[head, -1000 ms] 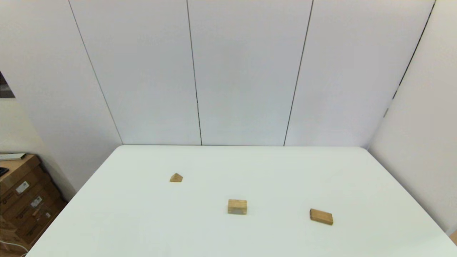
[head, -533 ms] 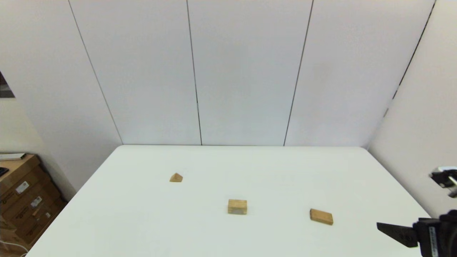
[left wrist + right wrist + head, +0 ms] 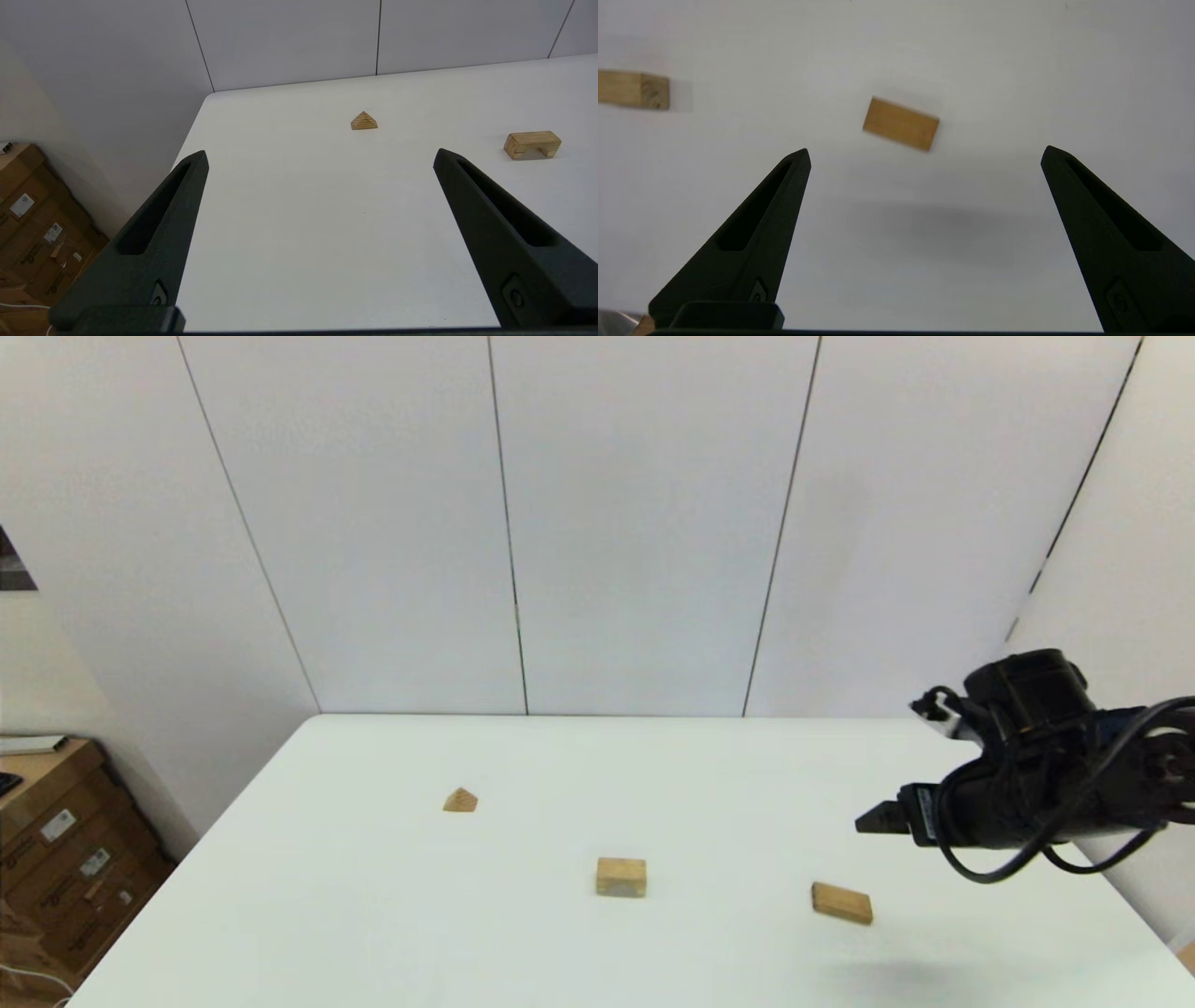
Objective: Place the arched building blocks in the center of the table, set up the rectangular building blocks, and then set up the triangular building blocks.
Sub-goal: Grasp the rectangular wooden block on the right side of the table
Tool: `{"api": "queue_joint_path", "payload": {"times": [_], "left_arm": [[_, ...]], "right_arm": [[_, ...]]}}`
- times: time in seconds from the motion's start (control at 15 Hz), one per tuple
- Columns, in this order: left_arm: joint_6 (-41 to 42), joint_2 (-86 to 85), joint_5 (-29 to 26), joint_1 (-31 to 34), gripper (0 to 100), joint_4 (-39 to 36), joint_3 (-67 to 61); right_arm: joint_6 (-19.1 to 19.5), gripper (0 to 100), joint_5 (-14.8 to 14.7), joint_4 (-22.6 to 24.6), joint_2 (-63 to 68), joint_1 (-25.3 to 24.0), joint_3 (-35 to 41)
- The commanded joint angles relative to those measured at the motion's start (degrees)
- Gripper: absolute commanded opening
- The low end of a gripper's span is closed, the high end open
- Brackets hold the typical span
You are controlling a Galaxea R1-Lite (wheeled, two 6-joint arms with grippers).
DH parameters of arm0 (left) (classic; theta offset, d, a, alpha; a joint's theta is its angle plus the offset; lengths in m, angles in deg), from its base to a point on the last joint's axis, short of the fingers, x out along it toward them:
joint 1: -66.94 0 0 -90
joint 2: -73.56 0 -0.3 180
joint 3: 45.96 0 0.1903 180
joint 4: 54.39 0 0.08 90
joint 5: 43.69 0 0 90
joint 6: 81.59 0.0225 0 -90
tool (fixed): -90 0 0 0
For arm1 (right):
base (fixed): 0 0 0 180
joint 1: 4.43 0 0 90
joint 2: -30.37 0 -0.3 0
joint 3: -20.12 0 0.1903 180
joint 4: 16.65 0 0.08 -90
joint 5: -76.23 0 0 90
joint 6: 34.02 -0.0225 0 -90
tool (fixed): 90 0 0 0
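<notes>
Now we hover our right gripper, spread wide and empty, above the rectangular block at four o'clock of the centred arched block; next, descend and straddle it

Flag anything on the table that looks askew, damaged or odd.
Nothing damaged or spilled. The rectangular block lies flat, skewed to the table edge; the arched block and triangular block sit upright, all apart. The right end effector hovers open above the slab.
</notes>
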Motion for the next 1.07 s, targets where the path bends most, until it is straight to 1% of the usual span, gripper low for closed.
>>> {"api": "queue_joint_path", "payload": {"times": [0.07,0.13,0.2,0.27,0.33,0.4,0.47,0.53,0.6,0.67,0.73,0.8,0.87,0.93,1.07], "left_arm": [[0.04,0.07,-0.01,-0.01,100,0.0,0.0],[0.04,0.07,-0.01,0.07,100,0.0,0.0],[0.04,0.07,-0.01,0.07,100,0.0,0.0],[0.04,0.07,-0.01,-0.01,100,0.0,0.0],[0.04,0.07,-0.01,-0.01,100,0.0,0.0],[0.04,0.07,-0.01,-0.01,100,0.0,0.0],[0.04,0.07,-0.01,-0.01,100,0.0,0.0],[-0.05,0.07,-0.01,-0.01,100,0.0,0.0],[0.04,0.07,-0.01,-0.01,100,0.0,0.0],[0.04,0.07,-0.01,0.07,100,0.0,0.0],[0.04,0.07,-0.01,-0.01,100,0.0,0.0],[0.04,0.07,-0.01,-0.01,100,0.0,0.0],[0.04,0.07,-0.01,-0.01,100,0.0,0.0],[0.04,0.07,-0.01,-0.01,100,0.0,0.0],[0.04,0.07,-0.01,-0.01,100,0.0,0.0]], "right_arm": [[10.17,100,0.14,-0.22,8.64,-0.11,-4.1],[16.23,100,0.67,-1.01,9.43,-0.38,-4.45],[23.97,100,1.55,-3.2,9.95,-0.73,-5.06],[32.58,100,2.08,-6.89,10.48,-0.91,-6.29],[38.29,100,2.08,-9.97,10.66,-0.91,-7.44],[42.86,100,2.08,-12.78,11.18,-0.99,-8.84],[46.73,100,2.08,-15.16,11.8,-1.35,-9.99],[49.81,100,2.08,-16.21,12.24,-2.14,-10.78],[52.88,100,1.99,-16.3,12.85,-2.66,-11.39],[56.58,100,1.99,-16.91,13.56,-3.1,-12.62],[59.48,100,1.9,-18.41,14.26,-3.37,-13.41],[61.94,100,1.9,-21.22,14.7,-3.89,-14.56],[63.17,100,1.9,-22.63,14.88,-4.07,-15.26],[66.95,100,2.08,-25.7,15.84,-4.51,-17.37],[69.67,100,1.9,-26.93,17.16,-5.04,-18.77]]}}
